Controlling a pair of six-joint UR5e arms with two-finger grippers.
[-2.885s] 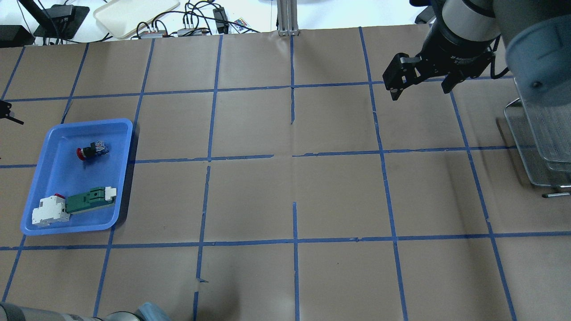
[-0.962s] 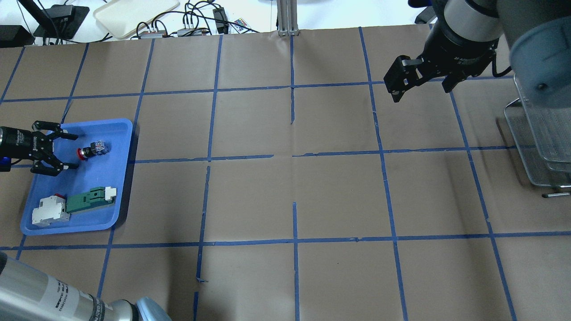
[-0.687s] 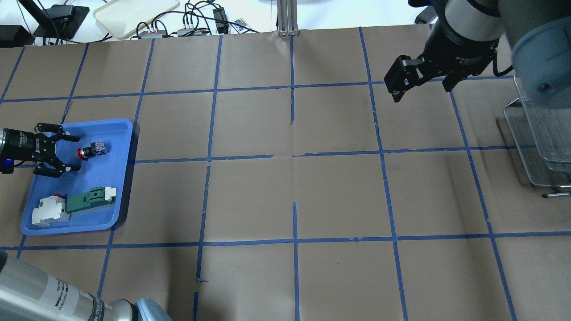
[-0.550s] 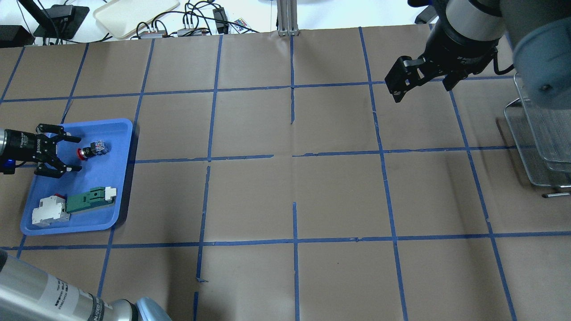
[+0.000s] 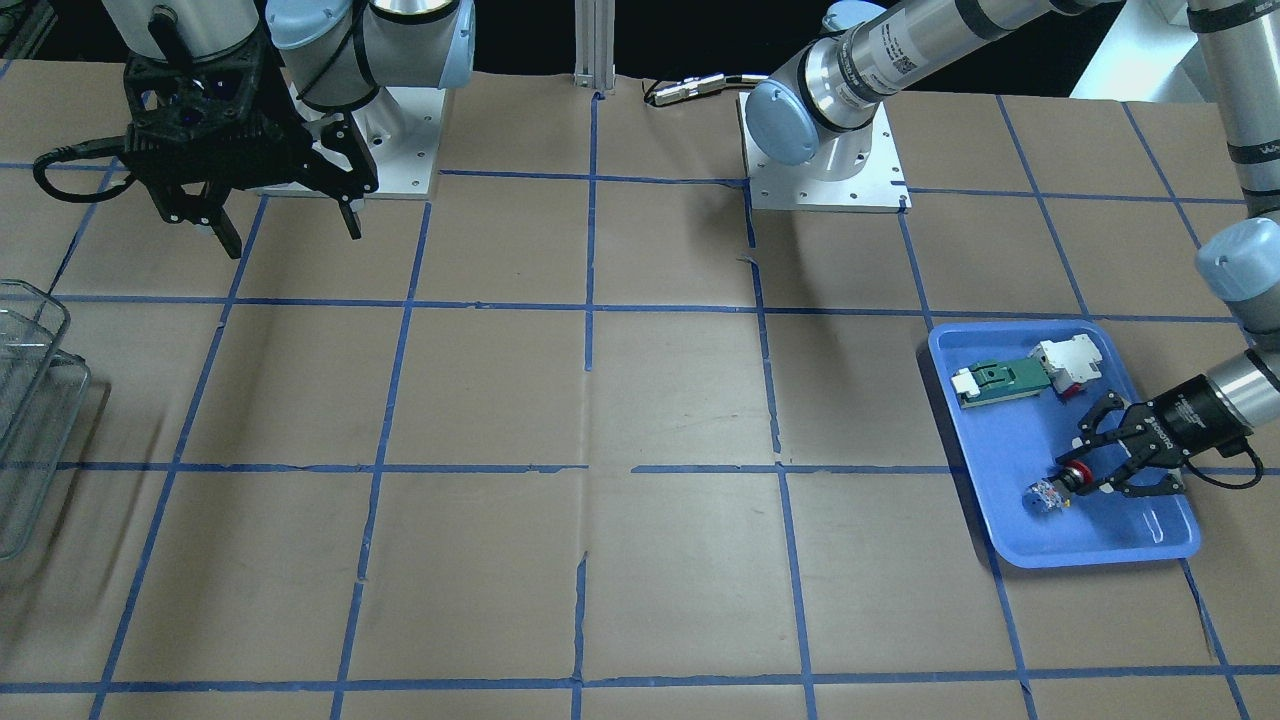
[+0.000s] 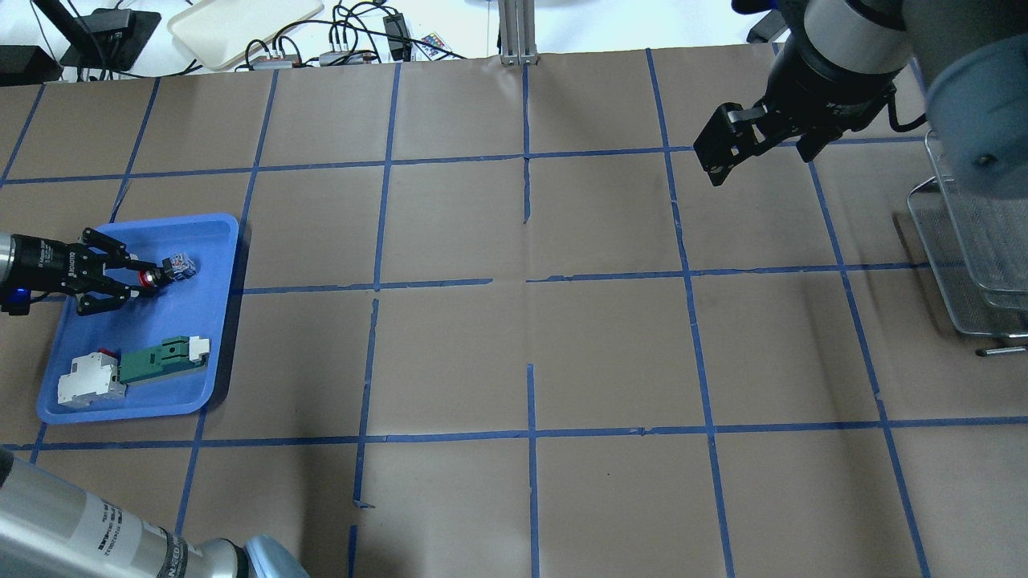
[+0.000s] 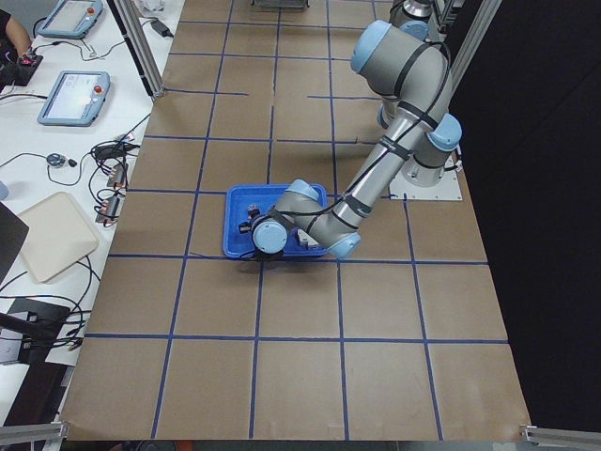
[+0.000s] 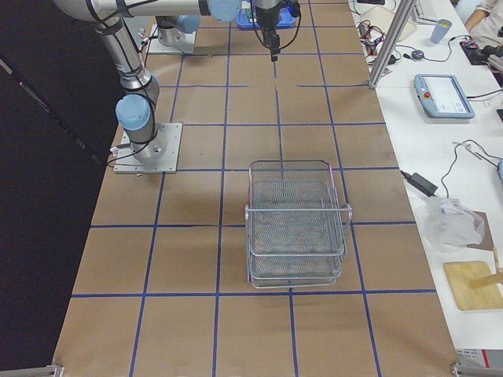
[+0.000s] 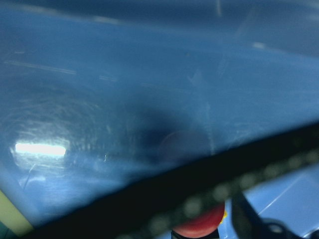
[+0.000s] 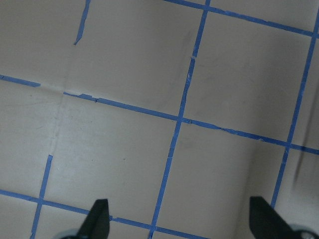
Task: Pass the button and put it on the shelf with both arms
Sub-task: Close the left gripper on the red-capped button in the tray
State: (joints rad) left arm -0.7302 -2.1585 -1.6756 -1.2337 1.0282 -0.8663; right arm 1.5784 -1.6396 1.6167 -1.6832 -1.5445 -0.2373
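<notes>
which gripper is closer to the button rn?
Left. The left gripper is closing its fingers on the button in the blue tray; the right gripper hangs open across the table, nearer the shelf.

Button (image 9: 198, 226) blurry, mostly offscreen

1. the left arm (image 5: 905, 40) and the right arm (image 6: 847, 32) are long round silver-grey tubes.
2. round light-blue caps (image 5: 780, 125) sit on the joints.
3. a white sticker (image 5: 890, 58) with tiny black writing wraps the left arm.
4. each arm stands on a flat square silver plate (image 5: 830, 185) with small dark screws in it.
5. the left gripper (image 5: 1075, 478) is black with two thin bent fingers (image 5: 1130, 490).
6. just behind the left gripper are white letters (image 5: 1160, 432), a silver ring (image 5: 1235, 385), a thin black cable (image 5: 1230, 482) and a small blue light (image 6: 12, 299).
7. the right gripper (image 5: 293, 240) is black and chunky, with a fat black cable loop (image 5: 60, 170) and white writing on its wrist.
</notes>
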